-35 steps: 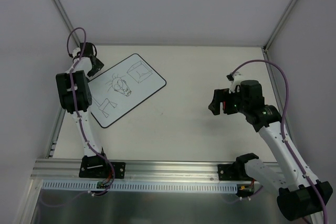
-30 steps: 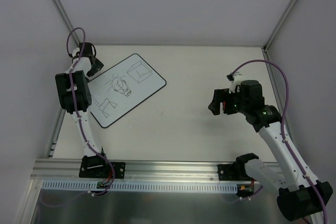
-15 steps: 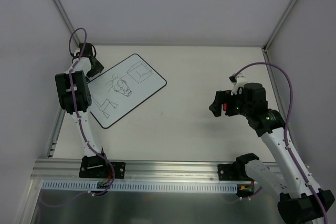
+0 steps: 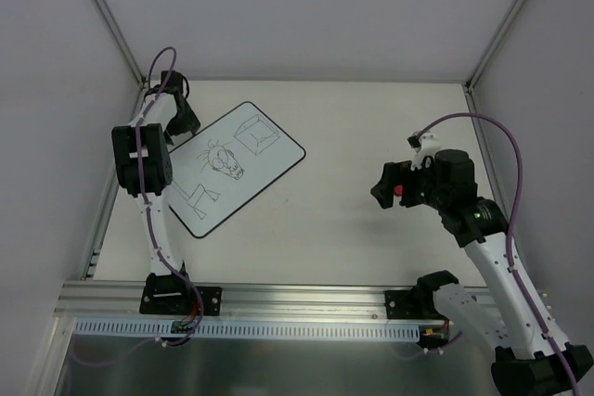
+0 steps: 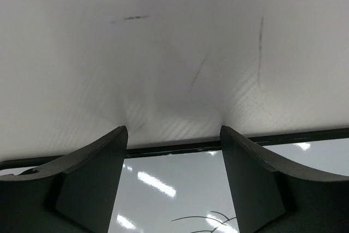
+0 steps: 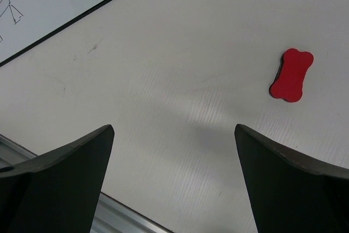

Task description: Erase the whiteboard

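Jaws on left gripper (image 5: 173,135) and right gripper (image 6: 173,129) gaped wide, holding nothing; whiteboard (image 4: 237,166) lay lengthwise from lower left to upper right.

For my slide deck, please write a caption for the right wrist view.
Open right gripper above the table, red eraser lying ahead to the right, sketched whiteboard at upper left.
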